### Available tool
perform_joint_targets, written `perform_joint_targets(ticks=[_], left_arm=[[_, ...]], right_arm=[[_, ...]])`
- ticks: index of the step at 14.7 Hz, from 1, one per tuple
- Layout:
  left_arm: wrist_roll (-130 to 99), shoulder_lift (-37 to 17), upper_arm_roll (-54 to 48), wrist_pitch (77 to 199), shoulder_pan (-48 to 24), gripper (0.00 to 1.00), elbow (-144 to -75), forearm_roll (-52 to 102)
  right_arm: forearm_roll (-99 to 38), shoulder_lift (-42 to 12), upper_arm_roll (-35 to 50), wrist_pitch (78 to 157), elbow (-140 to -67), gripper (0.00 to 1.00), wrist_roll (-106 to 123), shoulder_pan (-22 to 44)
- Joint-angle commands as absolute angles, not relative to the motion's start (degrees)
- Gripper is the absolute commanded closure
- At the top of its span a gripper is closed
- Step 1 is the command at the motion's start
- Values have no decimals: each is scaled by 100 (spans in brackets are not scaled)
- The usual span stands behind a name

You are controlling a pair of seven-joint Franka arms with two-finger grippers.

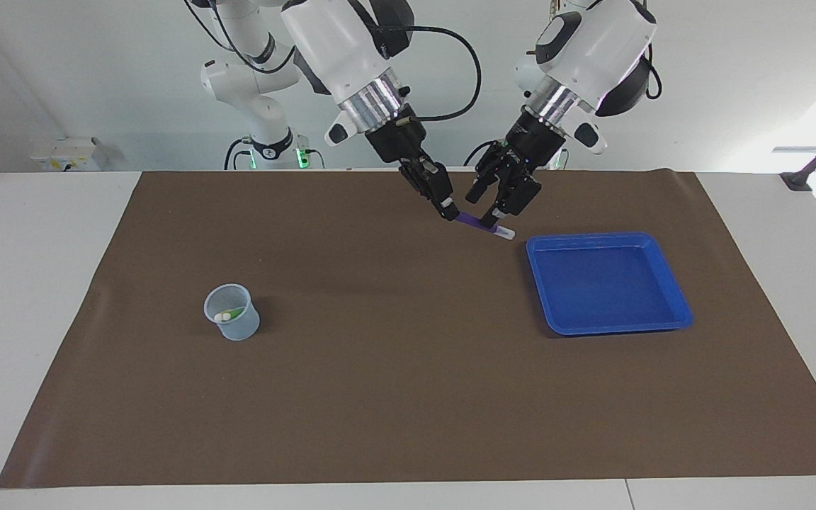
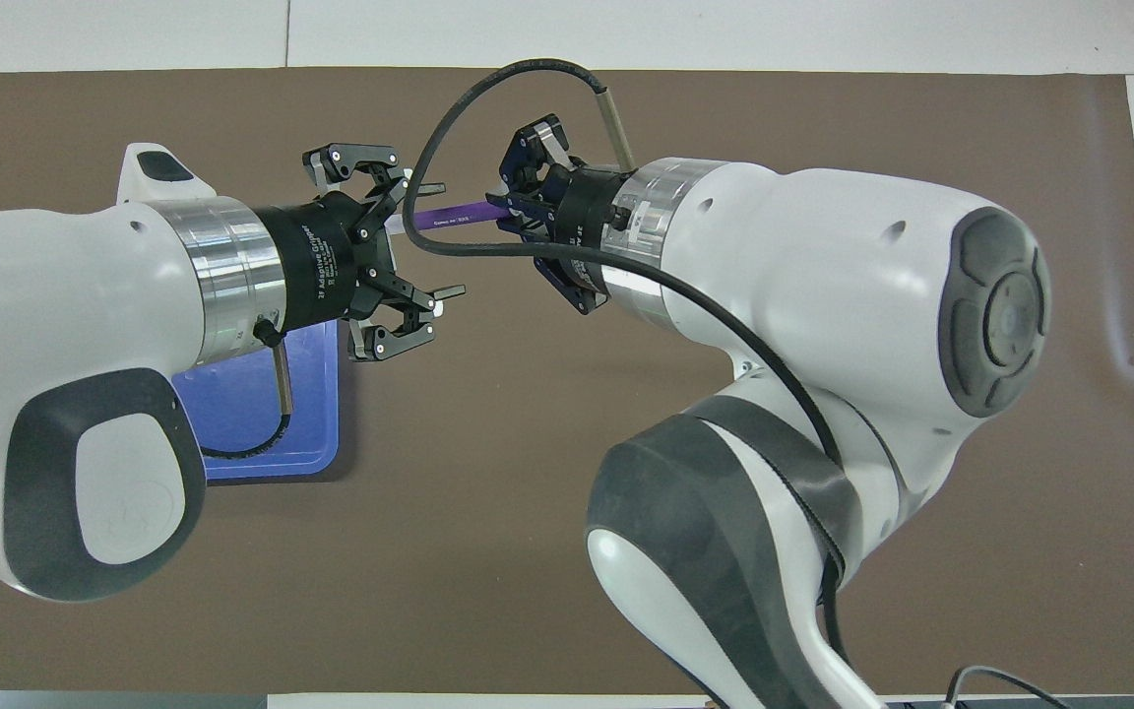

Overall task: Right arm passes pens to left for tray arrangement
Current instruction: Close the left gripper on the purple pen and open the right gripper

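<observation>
left pincer (image 1: 494, 202): fingers apart, angled down | right pincer (image 1: 448, 210): clamped, angled down

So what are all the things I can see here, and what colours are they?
purple pen: one, purple with a pale end, held in the air over the mat, between the two grippers
cup: one, see-through bluish, on the mat toward the right arm's end, a green pen inside
tray: one, bright blue, on the mat toward the left arm's end
mat: one, brown, over the white table
right gripper: black, shut on the purple pen
left gripper: black, fingers open around the pen's pale end
</observation>
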State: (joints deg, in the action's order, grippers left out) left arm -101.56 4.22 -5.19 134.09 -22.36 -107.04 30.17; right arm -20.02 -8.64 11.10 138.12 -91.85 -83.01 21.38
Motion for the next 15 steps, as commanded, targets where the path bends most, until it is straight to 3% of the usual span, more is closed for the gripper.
perform_joint_targets(ticks=[1, 5, 15], left_arm=[[-10222, 413, -466, 13640, -2338, 21, -10767, 2822], [-10222, 281, -466, 13808, -2435, 22, -10749, 2681], [-10187, 281, -466, 13474, -2373, 44, -10600, 2479]], right_arm=[[-2145, -721, 1134, 13931, -9387, 100, -8288, 2101], [-2145, -712, 1134, 13931, -9404, 100, -8244, 2092], [-2145, -712, 1134, 13931, -9413, 100, -8218, 2092]])
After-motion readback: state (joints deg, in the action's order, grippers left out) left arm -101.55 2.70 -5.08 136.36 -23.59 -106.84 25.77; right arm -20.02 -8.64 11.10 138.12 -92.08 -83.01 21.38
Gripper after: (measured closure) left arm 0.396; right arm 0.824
